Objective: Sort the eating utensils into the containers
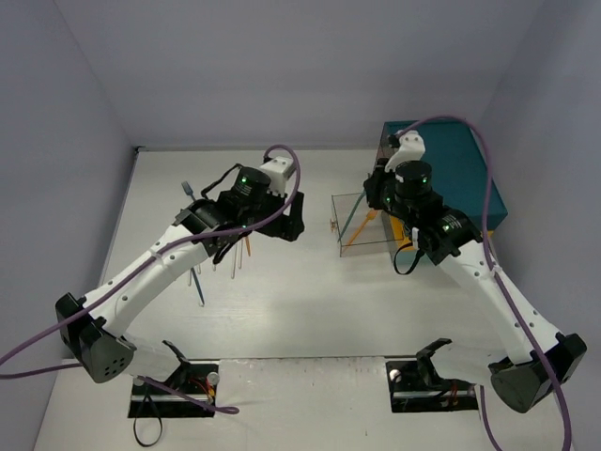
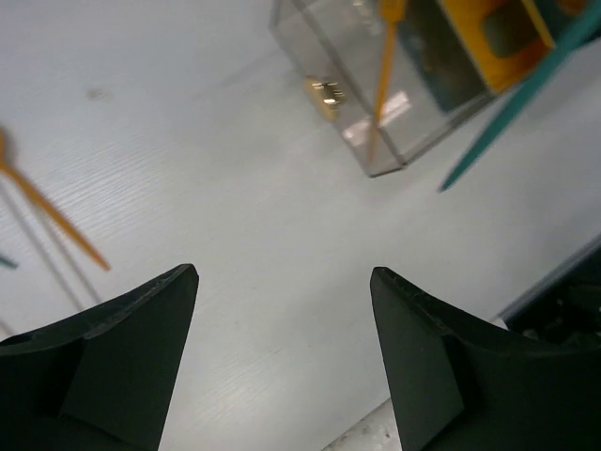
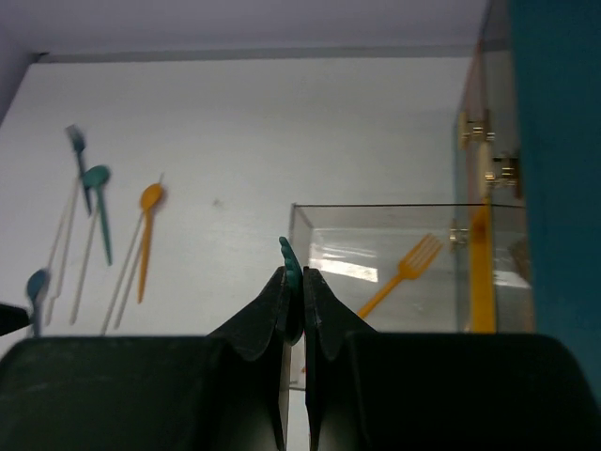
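Observation:
My right gripper (image 3: pixel 302 274) is shut on a teal fork (image 3: pixel 289 260), whose tines stick out above the fingertips. In the top view the fork (image 1: pixel 355 224) slants down from the right gripper (image 1: pixel 376 199) over a clear container (image 1: pixel 340 225). An orange fork (image 3: pixel 404 272) lies inside that container (image 3: pixel 315 211). My left gripper (image 2: pixel 282 271) is open and empty above bare table, left of the container (image 2: pixel 305 52); in the top view it (image 1: pixel 291 221) is near the table's middle. Several utensils (image 1: pixel 199 272) lie loose at the left, among them an orange spoon (image 3: pixel 147 202) and a teal spoon (image 3: pixel 96 178).
A large teal chest (image 1: pixel 470 174) with a yellow band stands behind and right of the clear container, close to my right arm. The walls close in on the table at the back and both sides.

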You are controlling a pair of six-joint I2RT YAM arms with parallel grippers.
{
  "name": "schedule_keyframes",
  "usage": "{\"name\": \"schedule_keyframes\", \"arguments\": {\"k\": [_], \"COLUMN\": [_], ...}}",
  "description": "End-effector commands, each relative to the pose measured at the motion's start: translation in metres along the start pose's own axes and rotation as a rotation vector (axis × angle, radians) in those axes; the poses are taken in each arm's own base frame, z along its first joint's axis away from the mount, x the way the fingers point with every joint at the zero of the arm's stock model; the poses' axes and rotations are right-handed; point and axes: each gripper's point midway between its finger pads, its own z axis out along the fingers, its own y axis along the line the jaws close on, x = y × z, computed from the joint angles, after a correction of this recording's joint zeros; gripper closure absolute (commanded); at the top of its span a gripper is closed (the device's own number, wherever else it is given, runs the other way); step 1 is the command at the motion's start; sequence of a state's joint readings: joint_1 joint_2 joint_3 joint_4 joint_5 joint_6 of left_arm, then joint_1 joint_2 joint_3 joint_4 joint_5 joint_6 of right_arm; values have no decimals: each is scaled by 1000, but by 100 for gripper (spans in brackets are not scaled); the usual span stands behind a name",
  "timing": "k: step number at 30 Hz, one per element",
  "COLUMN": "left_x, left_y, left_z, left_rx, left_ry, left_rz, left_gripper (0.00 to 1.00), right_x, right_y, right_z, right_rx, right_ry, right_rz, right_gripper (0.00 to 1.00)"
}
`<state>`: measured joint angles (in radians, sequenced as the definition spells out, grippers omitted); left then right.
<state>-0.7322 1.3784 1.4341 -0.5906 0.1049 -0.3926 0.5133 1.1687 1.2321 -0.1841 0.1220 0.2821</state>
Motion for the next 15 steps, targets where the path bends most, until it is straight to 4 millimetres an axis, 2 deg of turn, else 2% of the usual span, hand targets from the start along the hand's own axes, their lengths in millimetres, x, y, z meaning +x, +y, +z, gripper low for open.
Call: {"name": "schedule_keyframes", "arguments": {"k": [1, 5, 8, 10, 15], "left_x": [-12, 8, 19, 29, 44], "left_y": [60, 101, 120, 139, 163], "left_z": [-29, -41, -51, -57, -67], "left_rx": [-203, -298, -356, -417, -490], "left_ry": [-101, -87, -76, -65, -35], "left_rz": [-138, -230, -268, -302, -389], "left_gripper": [28, 28, 28, 28, 28], "right_x": [-28, -15, -3, 14, 51], "right_y": [-46, -64, -70, -72, -79], "right_z": [-1, 15, 25, 37, 57], "right_rx": [179, 227, 249, 260, 298], "right_ry": [-104, -62, -31, 15, 100], "right_rz": [-3, 42, 81, 96, 132], "right_gripper": [100, 100, 100, 100, 99]}}
